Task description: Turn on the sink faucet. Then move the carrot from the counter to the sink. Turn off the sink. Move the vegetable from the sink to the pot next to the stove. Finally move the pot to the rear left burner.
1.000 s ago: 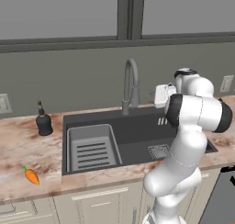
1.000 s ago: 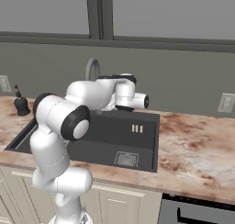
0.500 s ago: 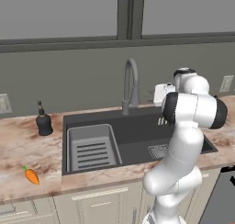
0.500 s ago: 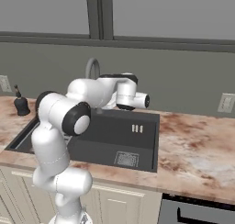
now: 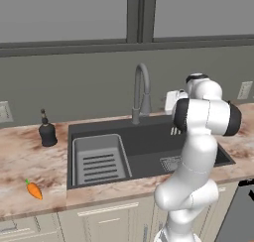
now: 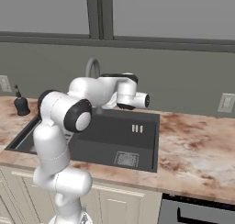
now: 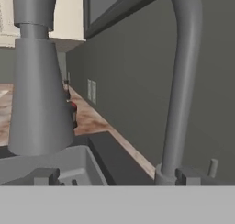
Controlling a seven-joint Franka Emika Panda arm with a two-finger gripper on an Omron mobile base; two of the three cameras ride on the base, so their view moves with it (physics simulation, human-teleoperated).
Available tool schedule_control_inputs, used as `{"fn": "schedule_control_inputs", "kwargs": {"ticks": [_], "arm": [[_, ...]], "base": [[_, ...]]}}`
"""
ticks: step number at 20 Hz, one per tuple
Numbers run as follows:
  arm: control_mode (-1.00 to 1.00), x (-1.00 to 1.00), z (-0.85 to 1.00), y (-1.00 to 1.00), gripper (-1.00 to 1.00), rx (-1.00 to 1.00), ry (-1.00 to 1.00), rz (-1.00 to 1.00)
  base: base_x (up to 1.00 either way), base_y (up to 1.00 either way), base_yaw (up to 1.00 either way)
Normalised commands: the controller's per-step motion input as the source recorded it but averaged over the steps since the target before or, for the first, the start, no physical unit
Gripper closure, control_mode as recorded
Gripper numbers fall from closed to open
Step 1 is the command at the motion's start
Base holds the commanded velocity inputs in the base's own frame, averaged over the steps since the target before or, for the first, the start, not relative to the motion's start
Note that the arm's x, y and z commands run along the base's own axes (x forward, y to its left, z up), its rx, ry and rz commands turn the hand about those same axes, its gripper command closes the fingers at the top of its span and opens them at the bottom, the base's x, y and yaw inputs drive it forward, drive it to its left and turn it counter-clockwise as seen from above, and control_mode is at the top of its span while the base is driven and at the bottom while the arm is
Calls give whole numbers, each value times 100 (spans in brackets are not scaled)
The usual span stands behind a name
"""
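Gripper [image 5: 171, 101] spread wide beside the faucet [image 5: 140, 92], likely lined up for its handle. Carrot [image 5: 33, 190] lies untouched on the surface [image 5: 20, 171], far left

White arm [image 5: 198, 151], dark joints

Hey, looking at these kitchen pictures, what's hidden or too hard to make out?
- Faucet handle: hidden behind the arm in both base views; whether water runs cannot be told.
- Hand: fingers hidden behind the white wrist in the left base view.
- Pot and stove: outside every frame.
- Soap bottle: too small for detail in the right base view.
- Carrot: small, shape only.
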Motion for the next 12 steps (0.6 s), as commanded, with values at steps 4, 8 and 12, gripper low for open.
{"fn": "schedule_control_inputs", "kwargs": {"ticks": [4, 8, 12], "arm": [[-100, 19, -7, 0, -100, 0, 2, 0], [-100, 18, -9, 0, -100, 0, 3, 0], [-100, 15, -10, 0, -100, 0, 2, 0]], "base": [[0, 0, 0], [0, 0, 0], [0, 0, 0]]}}
